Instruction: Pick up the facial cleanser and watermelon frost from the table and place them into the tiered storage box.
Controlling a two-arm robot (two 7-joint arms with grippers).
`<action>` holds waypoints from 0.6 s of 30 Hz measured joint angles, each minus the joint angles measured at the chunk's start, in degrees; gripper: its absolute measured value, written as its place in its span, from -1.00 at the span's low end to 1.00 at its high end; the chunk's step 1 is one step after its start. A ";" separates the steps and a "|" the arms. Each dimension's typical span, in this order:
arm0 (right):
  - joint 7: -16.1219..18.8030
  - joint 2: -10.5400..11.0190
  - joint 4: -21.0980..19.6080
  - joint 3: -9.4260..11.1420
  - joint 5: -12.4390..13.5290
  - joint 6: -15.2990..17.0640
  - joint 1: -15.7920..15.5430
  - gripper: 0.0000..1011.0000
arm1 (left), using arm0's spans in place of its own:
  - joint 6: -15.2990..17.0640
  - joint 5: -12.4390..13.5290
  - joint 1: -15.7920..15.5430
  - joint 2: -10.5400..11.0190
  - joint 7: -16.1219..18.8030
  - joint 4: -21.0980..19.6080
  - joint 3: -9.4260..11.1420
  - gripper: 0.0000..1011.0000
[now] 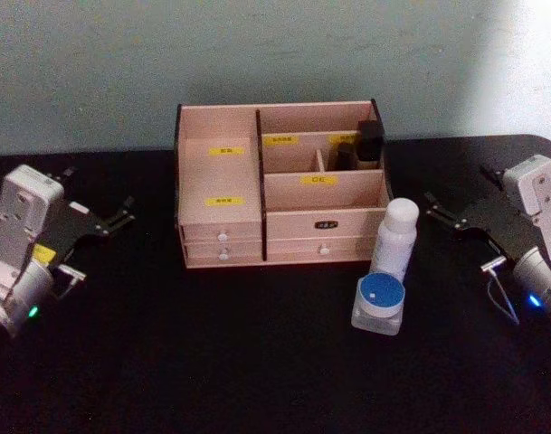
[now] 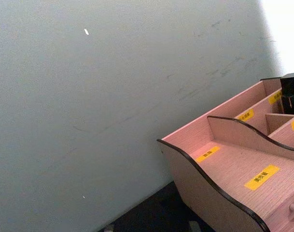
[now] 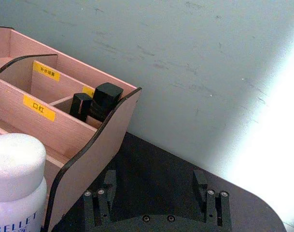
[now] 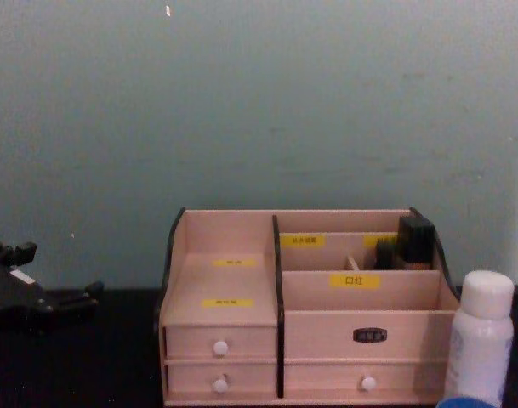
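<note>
1. Facial cleanser, which I take to be the tall white plastic bottle with a rounded white cap [image 1: 394, 237], stands upright at centre right of the head view on the black table [image 1: 212, 371]. It is just beside the lower right corner of the tiered storage box [image 1: 223, 221], a light wooden organiser with dark edges and yellow labels. The watermelon frost, probably the squat clear jar with a blue-and-white lid [image 1: 379, 303], sits just below the bottle. The left gripper [image 1: 101, 192] at the left edge and the right gripper [image 1: 460, 192] at the right edge are both spread and empty.
2. The left wrist view shows the box's bare stepped shelves at lower right.
3. In the right wrist view the right gripper's fingers [image 3: 108, 182] stand apart with nothing between them. The bottle's cap is at lower left, and two black containers [image 3: 101, 101] fill the box's rear compartment.
4. In the chest view the bottle rises at lower right, beside the drawers.
5. The bottle looks light, stiff and smooth, and tall enough to tip, so a mid-body hold below the cap suits it. The jar looks hard and slick, so it is best held across its sides under the lid.
</note>
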 joint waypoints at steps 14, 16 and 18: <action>0.00 0.00 0.00 0.00 0.00 0.00 0.00 0.98 | 0.00 0.00 0.00 0.00 0.00 0.00 0.00 0.98; 0.00 0.00 0.00 0.00 0.00 0.00 0.00 0.98 | 0.00 0.00 0.00 0.00 0.00 0.00 0.00 0.98; 0.00 0.00 0.00 0.00 0.00 0.00 0.00 0.98 | 0.00 0.00 0.00 0.00 0.00 0.00 0.00 0.98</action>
